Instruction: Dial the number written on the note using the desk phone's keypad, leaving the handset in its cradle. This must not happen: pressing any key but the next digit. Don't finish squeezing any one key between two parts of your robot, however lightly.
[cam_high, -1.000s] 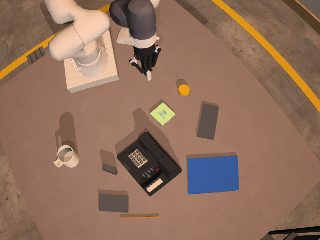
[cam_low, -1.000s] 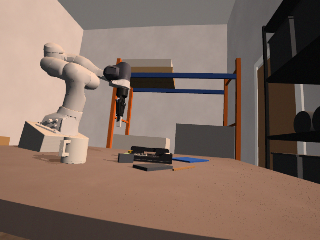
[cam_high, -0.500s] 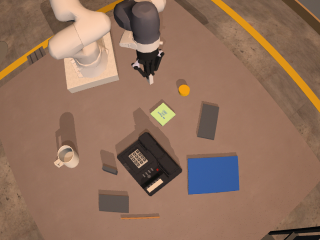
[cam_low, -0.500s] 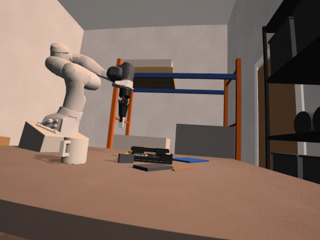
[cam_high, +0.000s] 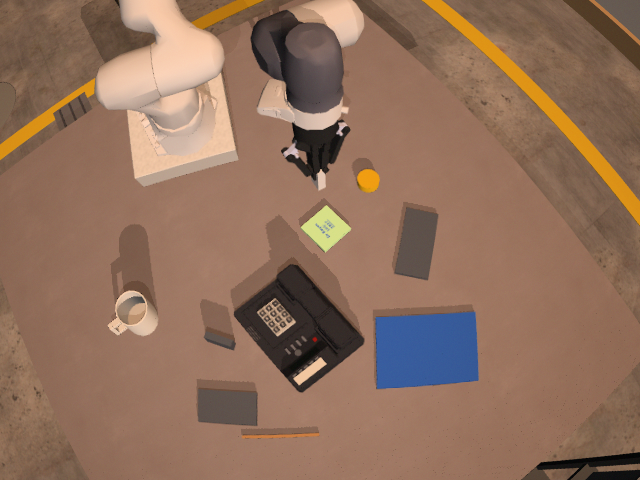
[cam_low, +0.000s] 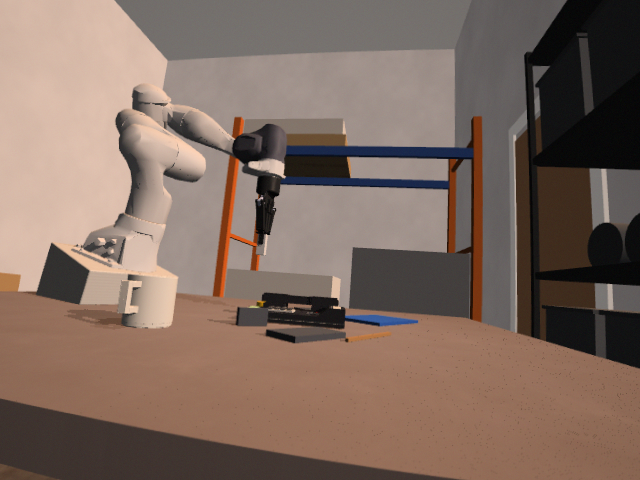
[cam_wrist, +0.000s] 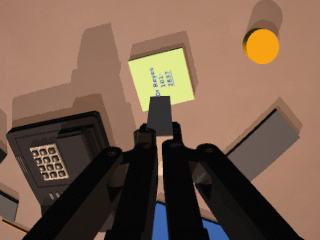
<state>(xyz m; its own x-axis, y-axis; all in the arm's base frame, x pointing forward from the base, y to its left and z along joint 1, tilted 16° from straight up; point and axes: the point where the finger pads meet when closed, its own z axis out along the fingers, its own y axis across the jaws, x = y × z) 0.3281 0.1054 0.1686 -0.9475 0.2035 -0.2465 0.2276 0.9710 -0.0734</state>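
The black desk phone (cam_high: 298, 327) lies on the table, its handset (cam_high: 312, 304) in the cradle and its pale keypad (cam_high: 276, 316) facing up. It also shows in the wrist view (cam_wrist: 54, 156) and in the side view (cam_low: 303, 308). The green note (cam_high: 325, 227) with blue writing lies between the phone and my gripper; it shows in the wrist view (cam_wrist: 162, 79) too. My gripper (cam_high: 320, 179) (cam_low: 263, 249) is shut and empty. It hangs high above the table, near the note's far edge, well away from the phone.
An orange puck (cam_high: 368, 180) sits right of the gripper. A cream mug (cam_high: 135, 312) stands at the left. Grey blocks (cam_high: 415, 241) (cam_high: 219, 331) (cam_high: 226, 405), a blue pad (cam_high: 425, 348) and an orange-edged strip (cam_high: 279, 432) lie around the phone. The arm's base (cam_high: 180, 139) is behind.
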